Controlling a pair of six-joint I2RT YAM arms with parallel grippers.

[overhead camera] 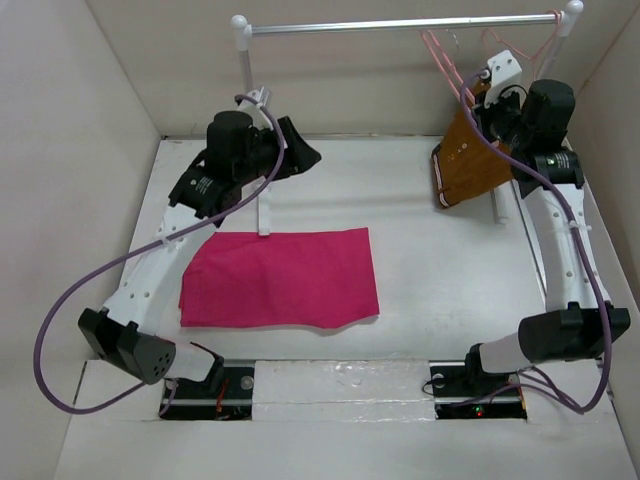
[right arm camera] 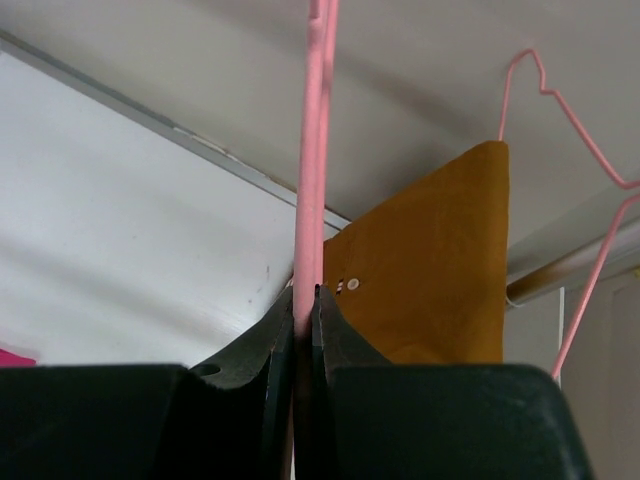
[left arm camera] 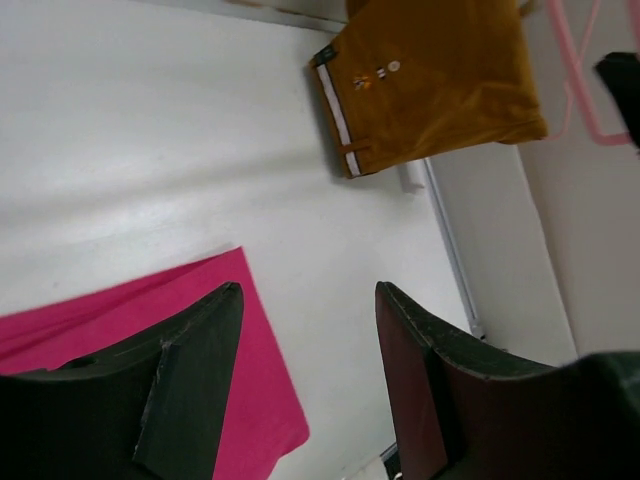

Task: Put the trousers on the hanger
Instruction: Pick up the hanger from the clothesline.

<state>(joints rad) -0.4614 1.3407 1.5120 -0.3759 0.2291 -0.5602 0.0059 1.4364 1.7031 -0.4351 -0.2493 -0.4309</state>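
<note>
Jaws are clamped on the hanger (right arm camera: 314, 150) at the right gripper (right arm camera: 305, 292), spread wide at the left gripper (left arm camera: 308, 290); with trousers (overhead camera: 280, 278) laid flat on the table (overhead camera: 430, 260), the thin hanger could be twisted loose.

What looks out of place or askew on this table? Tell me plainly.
Nothing stands out. The trousers lie folded flat on the table, the mustard garment hangs below the rail, the right gripper is shut on a pink hanger, and the left gripper is open, holding nothing.
</note>
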